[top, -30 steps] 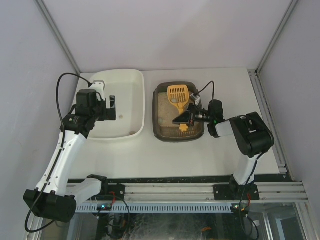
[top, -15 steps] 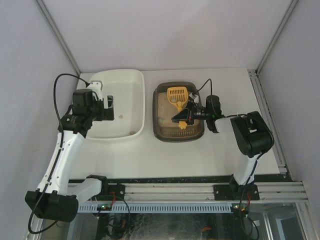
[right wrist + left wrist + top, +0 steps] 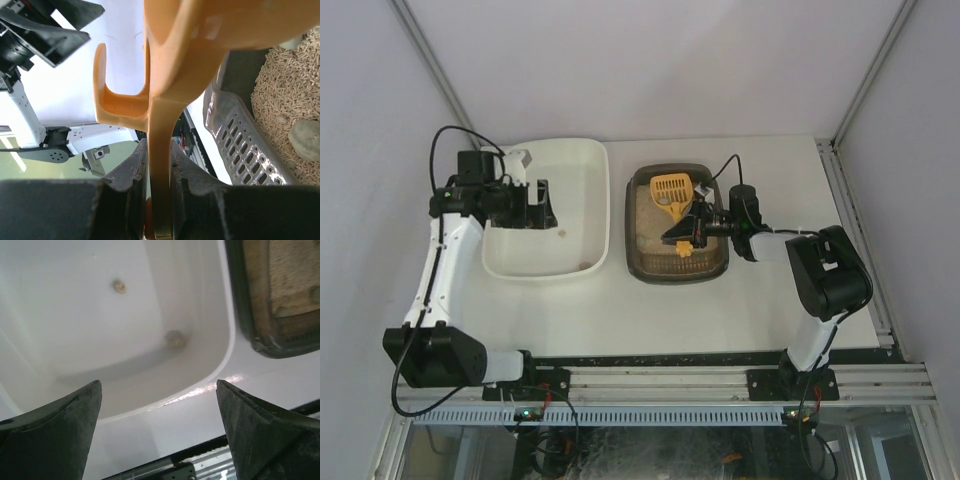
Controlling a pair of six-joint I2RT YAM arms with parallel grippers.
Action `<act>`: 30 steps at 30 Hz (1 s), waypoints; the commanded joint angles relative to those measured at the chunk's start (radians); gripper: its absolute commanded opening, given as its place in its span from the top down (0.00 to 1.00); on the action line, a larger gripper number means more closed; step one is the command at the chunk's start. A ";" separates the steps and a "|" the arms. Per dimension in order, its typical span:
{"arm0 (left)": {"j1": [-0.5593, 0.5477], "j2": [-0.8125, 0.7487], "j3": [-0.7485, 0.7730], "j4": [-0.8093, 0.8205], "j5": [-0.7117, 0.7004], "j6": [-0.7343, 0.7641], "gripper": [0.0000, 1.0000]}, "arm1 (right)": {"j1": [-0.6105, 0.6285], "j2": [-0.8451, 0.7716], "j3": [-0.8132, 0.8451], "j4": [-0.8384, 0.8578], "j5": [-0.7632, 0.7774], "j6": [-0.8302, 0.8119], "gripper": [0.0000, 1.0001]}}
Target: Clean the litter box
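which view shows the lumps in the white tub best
Left wrist: it looks down into the white tub, showing two lumps clearly, apart on its floor. Top external shows them only as tiny specks. Right wrist shows neither.

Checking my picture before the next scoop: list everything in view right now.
litter box: one, dark brown-grey, table centre-right, beige pellets inside
lumps: at least two, grey, on the pellets
scoop: one, yellow-orange, over the litter box
tub: one, white, left of the litter box
clumps: two, greyish, on the tub floor
table: one, white, under both containers
left gripper: one, black, open over the tub
right gripper: one, black, shut on the scoop handle
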 commanded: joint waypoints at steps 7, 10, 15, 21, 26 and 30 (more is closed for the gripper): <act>0.137 0.136 0.245 -0.216 0.490 0.007 0.00 | 0.020 -0.032 0.071 -0.146 -0.080 -0.091 1.00; 0.143 0.143 0.219 -0.191 0.484 -0.023 0.00 | -0.020 -0.067 0.044 -0.210 0.007 -0.131 1.00; 0.150 0.136 0.194 -0.168 0.439 -0.050 0.00 | -0.018 -0.151 0.052 -0.252 0.001 -0.176 1.00; 0.149 0.127 0.157 -0.137 0.428 -0.060 0.00 | 0.010 -0.290 0.103 -0.319 0.084 -0.229 1.00; 0.150 0.128 0.150 -0.136 0.425 -0.056 0.00 | -0.025 -0.240 0.039 -0.249 0.030 -0.184 1.00; 0.149 0.126 0.143 -0.134 0.420 -0.055 0.00 | -0.014 -0.257 0.060 -0.263 0.041 -0.219 1.00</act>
